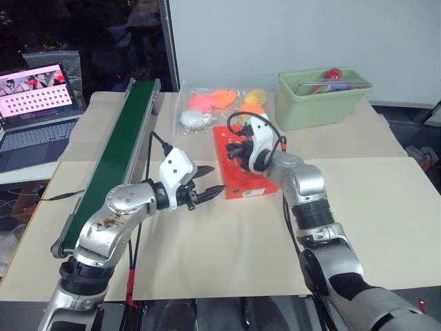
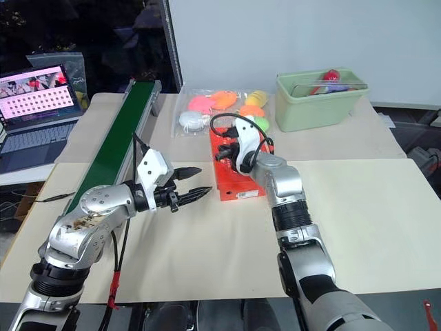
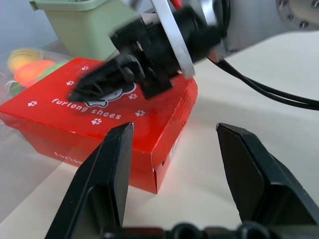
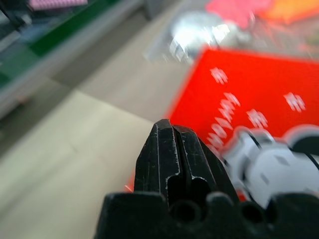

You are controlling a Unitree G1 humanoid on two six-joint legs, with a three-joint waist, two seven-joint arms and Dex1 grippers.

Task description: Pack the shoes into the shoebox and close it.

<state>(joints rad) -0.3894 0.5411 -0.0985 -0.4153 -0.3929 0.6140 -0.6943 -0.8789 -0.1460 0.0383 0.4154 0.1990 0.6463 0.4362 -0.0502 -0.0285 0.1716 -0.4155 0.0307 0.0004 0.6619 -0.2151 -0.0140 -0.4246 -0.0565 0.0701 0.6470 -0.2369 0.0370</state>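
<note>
One shoebox (image 1: 236, 164) is seen on the bench (image 1: 372, 207), its lid closed. Over it the right end effector (image 3: 87, 89) is held with fingers pressed together. The left end effector (image 1: 207, 183), to its left, is half spread and empty.

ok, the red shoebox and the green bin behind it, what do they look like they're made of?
Shoebox: looks like printed cardboard, smooth and slightly glossy, with folded edges, a corner seam and white lettering and paw prints on the closed lid. Green bin: probably moulded plastic, pale matte green, with a rolled rim and rounded corners. Neither can be confirmed by look alone.
</note>
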